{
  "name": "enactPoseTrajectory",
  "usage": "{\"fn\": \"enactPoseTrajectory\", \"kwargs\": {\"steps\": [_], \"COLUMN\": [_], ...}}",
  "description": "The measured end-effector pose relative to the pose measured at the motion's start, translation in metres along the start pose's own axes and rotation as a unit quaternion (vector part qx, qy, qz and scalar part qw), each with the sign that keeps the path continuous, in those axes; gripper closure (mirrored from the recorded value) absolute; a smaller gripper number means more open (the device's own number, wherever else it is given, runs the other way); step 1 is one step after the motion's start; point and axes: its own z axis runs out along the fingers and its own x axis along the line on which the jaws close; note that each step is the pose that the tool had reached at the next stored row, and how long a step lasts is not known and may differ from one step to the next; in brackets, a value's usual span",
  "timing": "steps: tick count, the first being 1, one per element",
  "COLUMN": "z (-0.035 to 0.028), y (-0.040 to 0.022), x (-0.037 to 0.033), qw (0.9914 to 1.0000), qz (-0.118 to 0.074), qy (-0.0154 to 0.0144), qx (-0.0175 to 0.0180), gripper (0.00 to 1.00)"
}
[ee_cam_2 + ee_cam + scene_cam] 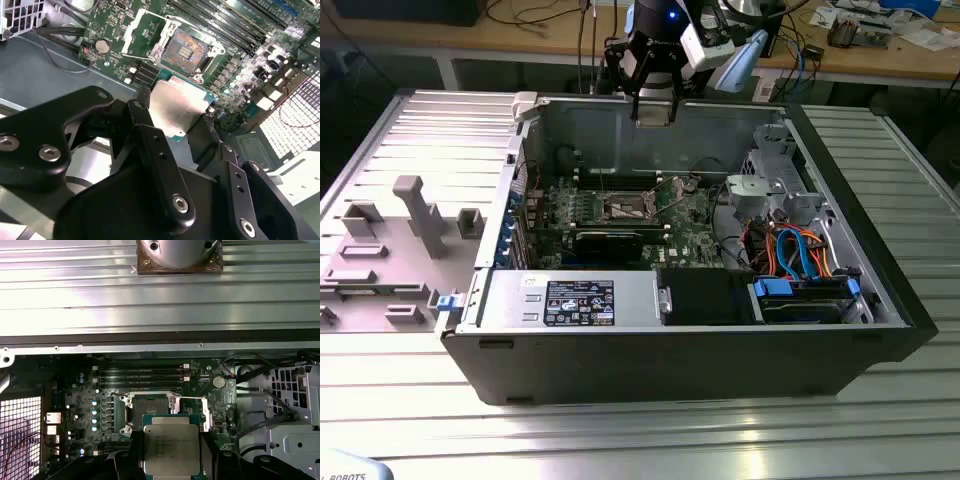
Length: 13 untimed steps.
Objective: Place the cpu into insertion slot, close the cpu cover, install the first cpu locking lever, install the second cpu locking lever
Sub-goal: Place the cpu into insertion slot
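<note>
Nearest the wrist cameras, the gripper point(176, 120) is clamped on the cpu point(171, 447) — its fingers point(141, 117) pinch two opposite edges, silver top facing the camera. The chip looks light, stiff and thin, likely slick on that metal lid and delicate underneath, so an edge grip like this seems the right hold. Beyond it, the insertion slot point(186, 49) lies bare, its field of contacts exposed and probably easy to bend. The cpu cover point(141, 31) stands swung up at one side of the slot, a raised edge to stay off. Memory slots point(220, 25) run just beside the socket. In the exterior view the gripper hangs high near the far wall of the open case point(670, 350), well above the motherboard point(695, 215) — room overhead, walls all round, cables point(790, 250) to the exterior view's right, the ribbed counter point(620, 440) beneath
</note>
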Motion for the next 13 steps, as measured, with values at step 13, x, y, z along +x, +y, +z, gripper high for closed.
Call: {"fn": "enactPoseTrajectory", "kwargs": {"steps": [13], "z": [0.0007], "y": [-0.0011], "x": [0.0], "qw": [0.99928], "qz": [0.038], "qy": [-0.0035], "qx": [-0.0005], "gripper": [0.46]}}
